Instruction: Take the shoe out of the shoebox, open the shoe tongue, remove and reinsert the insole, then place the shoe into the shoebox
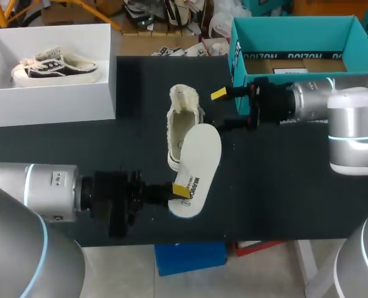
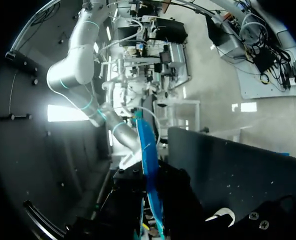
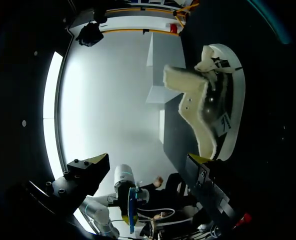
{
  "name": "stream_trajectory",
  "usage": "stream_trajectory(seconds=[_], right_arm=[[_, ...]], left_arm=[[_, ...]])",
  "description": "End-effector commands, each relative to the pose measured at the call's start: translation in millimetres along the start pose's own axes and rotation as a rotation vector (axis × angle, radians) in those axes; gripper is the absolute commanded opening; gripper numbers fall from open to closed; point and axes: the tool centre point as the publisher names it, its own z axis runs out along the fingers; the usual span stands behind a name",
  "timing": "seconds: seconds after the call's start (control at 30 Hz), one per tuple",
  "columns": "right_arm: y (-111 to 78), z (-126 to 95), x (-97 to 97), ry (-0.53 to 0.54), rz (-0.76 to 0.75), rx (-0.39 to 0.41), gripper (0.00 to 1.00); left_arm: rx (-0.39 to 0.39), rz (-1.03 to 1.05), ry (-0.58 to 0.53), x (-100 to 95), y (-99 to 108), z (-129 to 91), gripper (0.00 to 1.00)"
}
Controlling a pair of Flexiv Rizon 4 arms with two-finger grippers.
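The flat oval insole [image 1: 199,161] is clamped by the left gripper [image 1: 180,190]; the right gripper [image 1: 222,110] is spread beside the fleecy cream shoe [image 1: 183,124].

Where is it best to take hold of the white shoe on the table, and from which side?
Probably the right side wall of the shoe, just behind the folded-out tongue, coming from the robot's right, where the open right pincer is. The insole covers its near end, and the open mouth lets one finger go inside.
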Motion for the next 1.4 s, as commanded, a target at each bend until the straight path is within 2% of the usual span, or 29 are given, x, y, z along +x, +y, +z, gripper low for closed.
stream_trajectory(seconds=[0.03, 0.37, 0.4, 0.53, 0.67, 0.9, 1.4], right_arm=[[-0.2, 1, -0.5, -0.001, 0.0, -0.002, 1.0], [-0.2, 1, -0.5, -0.001, 0.0, -0.002, 1.0], [-0.2, 1, -0.5, -0.001, 0.0, -0.002, 1.0], [-0.2, 1, -0.5, -0.001, 0.0, -0.002, 1.0], [-0.2, 1, -0.5, -0.001, 0.0, -0.002, 1.0], [-0.2, 1, -0.5, -0.001, 0.0, -0.002, 1.0], [-0.2, 1, -0.5, -0.001, 0.0, -0.002, 1.0]], left_arm=[[-0.169, 0.008, -0.017, 2.8, -10, 0, 0.0], [-0.169, 0.008, -0.017, 2.8, -10, 0, 0.0], [-0.176, 0.034, -0.022, 4.5, -12, 6, 0.0], [-0.198, 0.065, -0.021, 21.1, -13, 26, 0.0], [-0.228, 0.115, -0.042, 38.8, -9, 36, 0.0], [-0.264, 0.141, -0.057, 70.2, 19, 40, 0.0], [-0.276, 0.205, -0.064, 86.0, 99, 46, 0.0]])
